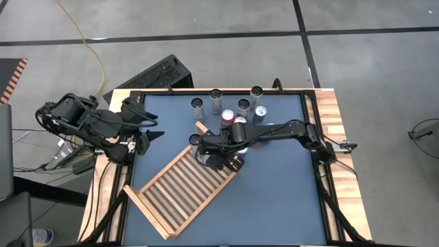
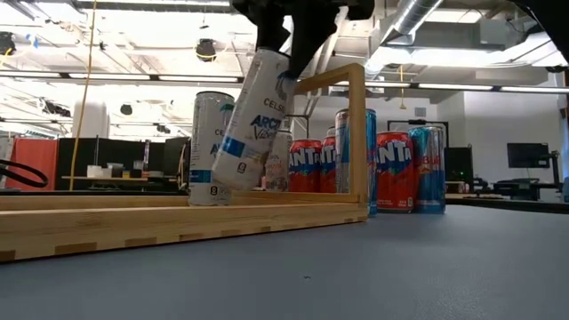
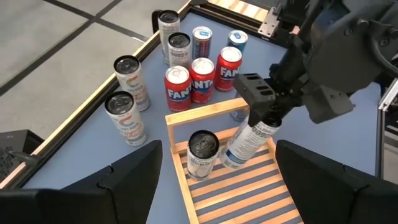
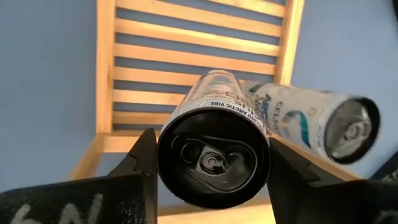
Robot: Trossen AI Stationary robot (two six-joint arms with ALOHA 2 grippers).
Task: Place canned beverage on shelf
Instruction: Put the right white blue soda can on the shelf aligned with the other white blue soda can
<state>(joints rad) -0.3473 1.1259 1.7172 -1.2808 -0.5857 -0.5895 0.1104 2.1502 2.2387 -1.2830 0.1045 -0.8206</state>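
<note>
Jaws of the right gripper (image 3: pixel 264 112) are clamped on the top of a white Celsius can (image 3: pixel 247 140), holding it tilted over the shelf (image 1: pixel 180 191). Its base is at or just above the slats; contact can't be confirmed. Right beside it, a second white can (image 3: pixel 202 153) stands upright on the slats at the same end of the shelf, near the raised frame. The shelf lies diagonally on the blue surface (image 1: pixel 281 185). Behind the frame is a cluster of cans: red Fanta cans (image 3: pixel 191 79), a blue one (image 3: pixel 237 40) and several silver ones (image 3: pixel 127 95). Left gripper (image 1: pixel 147 134) hovers at the surface's left edge, jaws parted, empty.
</note>
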